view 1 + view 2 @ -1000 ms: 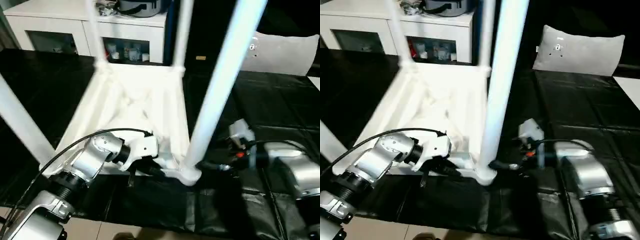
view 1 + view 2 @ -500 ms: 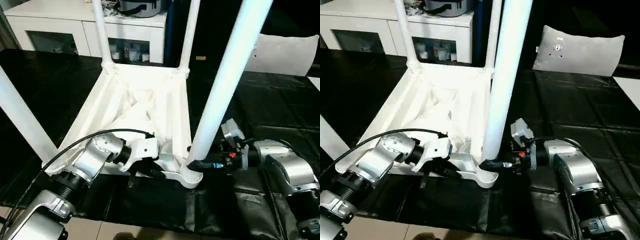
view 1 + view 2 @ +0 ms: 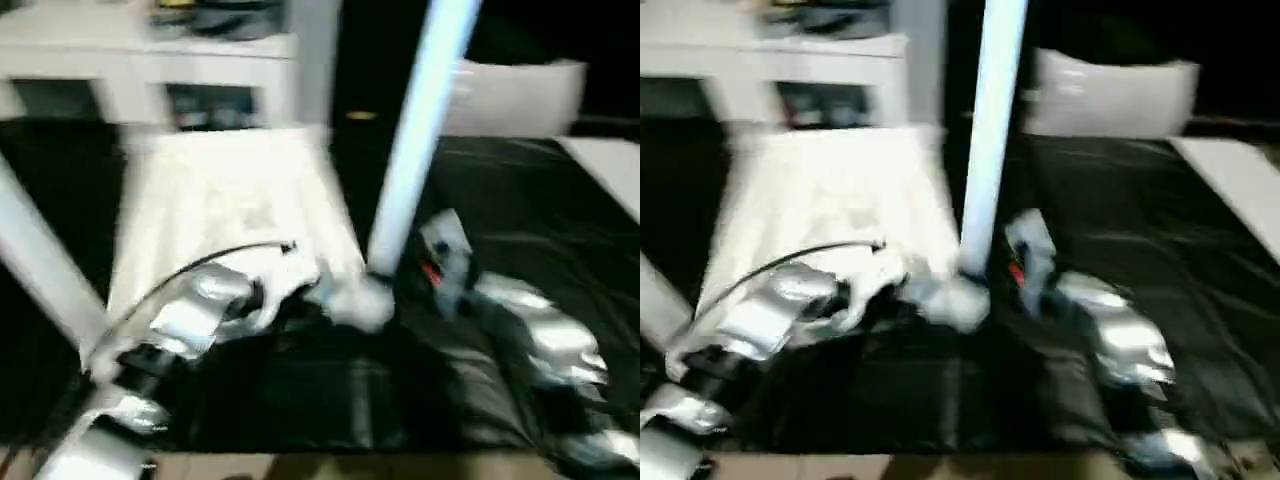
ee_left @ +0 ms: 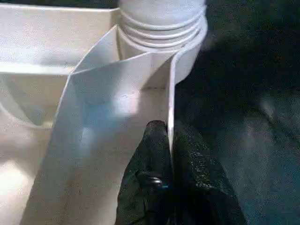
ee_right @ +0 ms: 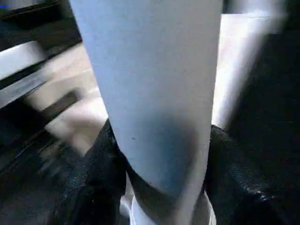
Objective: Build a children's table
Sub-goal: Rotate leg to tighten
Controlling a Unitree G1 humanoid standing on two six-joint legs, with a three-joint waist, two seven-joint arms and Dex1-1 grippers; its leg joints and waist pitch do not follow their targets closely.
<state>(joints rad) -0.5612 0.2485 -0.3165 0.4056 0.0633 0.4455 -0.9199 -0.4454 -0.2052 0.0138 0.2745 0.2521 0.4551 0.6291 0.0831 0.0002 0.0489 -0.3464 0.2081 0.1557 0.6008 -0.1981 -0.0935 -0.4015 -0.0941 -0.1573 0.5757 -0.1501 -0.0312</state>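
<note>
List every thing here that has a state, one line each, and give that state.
Tabletop: upside down on the black sheet, ribbed underside up.
Near leg: upright, seated in its corner socket.
Left gripper: jaws shut on the tabletop's thin rim.
Right gripper: jaws closed around the near leg, low by the socket.
Cabinet: doors shut.
Pillow: lying at the sheet's far edge.

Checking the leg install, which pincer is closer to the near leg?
Right. The right pincer straddles the near leg just above its socket; the left pincer pinches the tabletop's rim beside it.
</note>
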